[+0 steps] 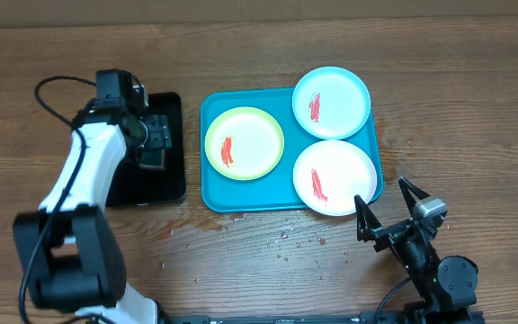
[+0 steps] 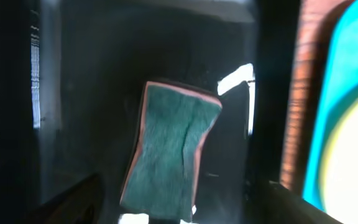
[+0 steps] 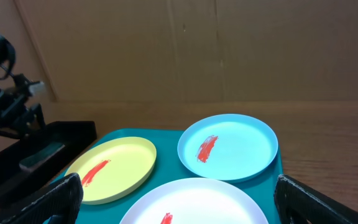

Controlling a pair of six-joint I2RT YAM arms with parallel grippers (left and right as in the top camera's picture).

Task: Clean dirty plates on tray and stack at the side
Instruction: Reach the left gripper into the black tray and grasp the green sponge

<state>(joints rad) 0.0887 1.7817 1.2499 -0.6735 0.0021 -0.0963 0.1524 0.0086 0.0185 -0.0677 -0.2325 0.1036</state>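
Three dirty plates lie on the turquoise tray (image 1: pixel 218 193): a yellow-green rimmed plate (image 1: pixel 245 142) at the left, a light blue plate (image 1: pixel 332 102) at the back right and a white plate (image 1: pixel 334 176) at the front right, each with a red smear. They also show in the right wrist view: yellow (image 3: pixel 114 167), blue (image 3: pixel 229 146), white (image 3: pixel 194 202). My left gripper (image 1: pixel 154 144) is open over a green sponge (image 2: pixel 169 149) lying in the black tray (image 1: pixel 169 175). My right gripper (image 1: pixel 387 205) is open and empty just in front of the white plate.
The black tray sits left of the turquoise tray. Water droplets (image 1: pixel 286 243) speckle the wooden table in front of the turquoise tray. A cardboard wall (image 3: pixel 185 43) stands behind the table.
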